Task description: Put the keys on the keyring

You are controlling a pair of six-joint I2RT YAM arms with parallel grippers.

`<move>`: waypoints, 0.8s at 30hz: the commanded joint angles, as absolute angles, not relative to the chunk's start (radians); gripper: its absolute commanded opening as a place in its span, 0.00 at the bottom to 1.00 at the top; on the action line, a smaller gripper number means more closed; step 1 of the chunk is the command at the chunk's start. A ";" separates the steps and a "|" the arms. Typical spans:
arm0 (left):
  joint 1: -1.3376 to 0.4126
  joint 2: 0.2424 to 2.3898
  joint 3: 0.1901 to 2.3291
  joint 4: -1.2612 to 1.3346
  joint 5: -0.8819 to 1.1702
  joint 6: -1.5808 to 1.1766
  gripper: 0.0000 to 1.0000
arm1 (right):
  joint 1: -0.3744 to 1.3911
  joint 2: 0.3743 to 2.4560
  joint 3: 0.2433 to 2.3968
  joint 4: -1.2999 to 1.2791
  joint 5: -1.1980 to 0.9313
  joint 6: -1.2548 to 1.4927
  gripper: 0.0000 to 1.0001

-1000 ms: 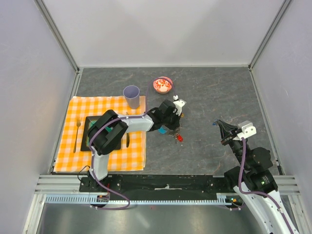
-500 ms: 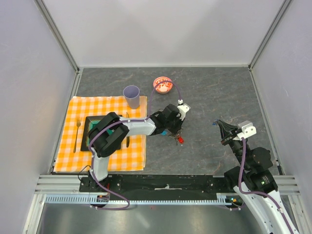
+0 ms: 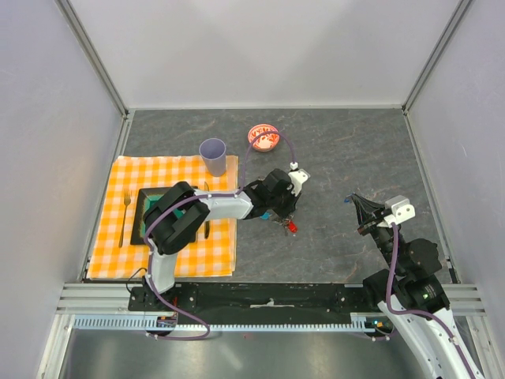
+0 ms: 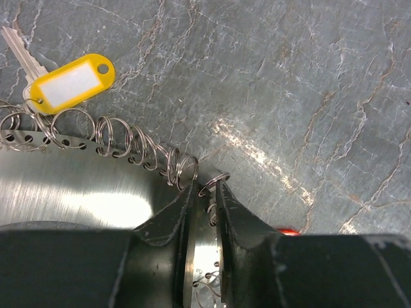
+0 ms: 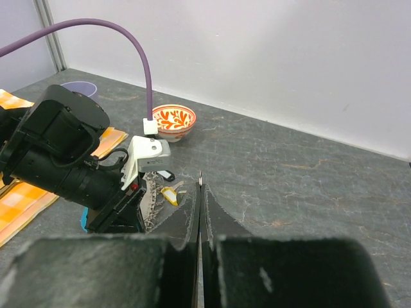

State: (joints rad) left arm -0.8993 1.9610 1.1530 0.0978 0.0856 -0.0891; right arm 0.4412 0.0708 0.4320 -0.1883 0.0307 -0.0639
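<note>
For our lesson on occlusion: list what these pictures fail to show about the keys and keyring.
Top view: keys mostly under the left gripper, too small to count.
Left wrist view: keyring runs off the left edge; red tag mostly hidden behind the gripper body.
Right wrist view: keys partly blocked by the left arm.

In the left wrist view, the keyring (image 4: 138,142) chain runs off the left edge, and the left claw (image 4: 204,192) hides its lower links; you cannot tell whether the jaws pinch the small ring (image 4: 214,181) between them. A red tag (image 4: 288,230) shows only a sliver. From above, the keys (image 3: 289,225) are too small to separate.
</note>
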 commanded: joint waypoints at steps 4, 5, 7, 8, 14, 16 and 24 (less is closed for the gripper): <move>-0.907 1.982 1.192 0.081 0.121 -0.064 0.14 | 0.443 0.061 0.428 -0.149 0.025 -0.051 0.00; -0.907 1.979 1.190 0.081 0.123 -0.064 0.12 | 0.443 0.058 0.428 -0.147 0.025 -0.052 0.00; -0.907 1.967 1.183 0.081 0.124 -0.061 0.04 | 0.443 0.057 0.426 -0.149 0.023 -0.052 0.00; -0.907 1.947 1.180 0.084 0.124 -0.057 0.02 | 0.443 0.055 0.428 -0.149 0.025 -0.052 0.00; -0.905 1.827 1.117 0.124 0.109 -0.011 0.02 | 0.443 0.051 0.429 -0.152 0.025 -0.054 0.00; -0.905 1.766 1.086 0.146 0.110 -0.003 0.02 | 0.443 0.051 0.430 -0.153 0.026 -0.054 0.00; -0.905 1.638 0.968 0.212 0.124 0.017 0.02 | 0.445 0.044 0.434 -0.160 0.015 -0.054 0.00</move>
